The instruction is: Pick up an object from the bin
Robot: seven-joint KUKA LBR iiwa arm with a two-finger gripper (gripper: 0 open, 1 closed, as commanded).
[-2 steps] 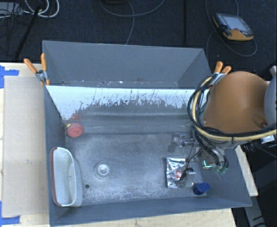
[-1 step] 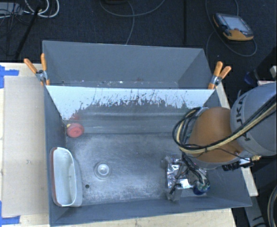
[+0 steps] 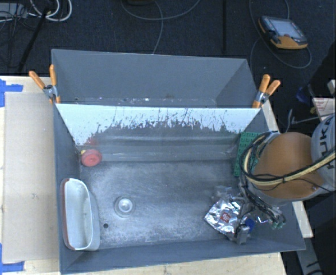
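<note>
My gripper [image 3: 257,211] is low in the bin's front right corner, under the arm's orange cover. Right against it on its left lies a crumpled silver foil wrapper [image 3: 225,215] with a red spot on it. A small blue piece [image 3: 243,229] shows at the wrapper's lower right edge, beside the gripper. Whether the wrapper is between the fingers is hidden.
A green meshed thing [image 3: 246,146] leans at the right wall, partly behind the arm. A small clear round cap [image 3: 123,205] lies left of centre. A white oblong dish [image 3: 79,213] stands along the left wall, and a pink round thing [image 3: 91,157] sits at the back left.
</note>
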